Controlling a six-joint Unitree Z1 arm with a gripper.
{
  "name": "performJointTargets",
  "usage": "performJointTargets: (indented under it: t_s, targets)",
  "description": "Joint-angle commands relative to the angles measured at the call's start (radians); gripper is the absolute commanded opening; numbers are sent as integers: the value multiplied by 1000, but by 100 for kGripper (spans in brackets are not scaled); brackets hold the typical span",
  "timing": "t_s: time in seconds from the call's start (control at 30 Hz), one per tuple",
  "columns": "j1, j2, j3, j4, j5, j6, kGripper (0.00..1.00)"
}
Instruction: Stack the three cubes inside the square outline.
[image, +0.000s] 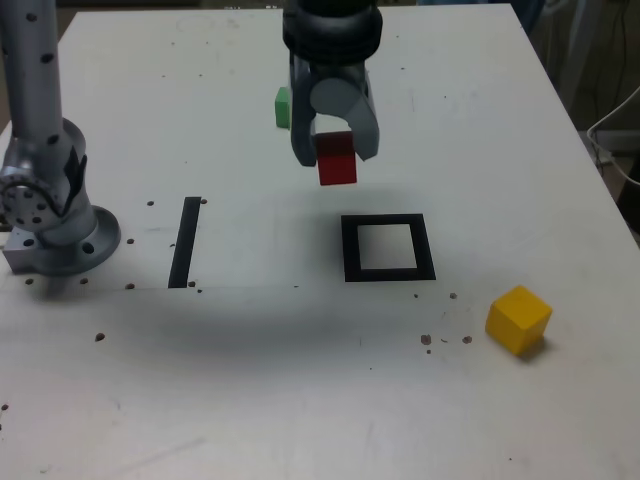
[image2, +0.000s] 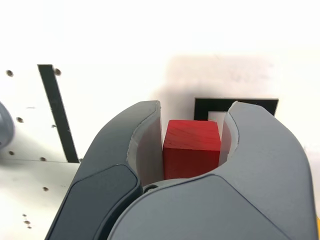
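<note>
The white table (image: 300, 400) lay beneath the gripper (image: 335, 150), which hung above it clamped on the red cube (image: 337, 160). The square outline (image: 388, 248) sat just ahead of and below the gripper, the yellow cube (image: 518, 319) well beyond that, the green cube (image: 283, 106) close behind.

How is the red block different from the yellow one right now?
The red block hangs in the air, clamped in the end effector; the yellow block sits free on the table. Red looks slightly smaller than yellow. Neither is inside the black square. Both are plain solid-coloured cubes.
</note>
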Motion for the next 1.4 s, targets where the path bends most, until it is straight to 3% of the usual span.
performJointTargets:
  t_s: [0.0,0.43,1.0,1.23,1.37]
  targets:
    - [-11,21,-16,-17,-6,-13,17]
    - [-56,114,-52,-55,-61,-75,17]
    - [-105,217,-62,-118,-36,-144,18]
    - [-103,230,-57,-125,-29,-134,24]
    - [-100,231,-54,-127,-28,-124,33]
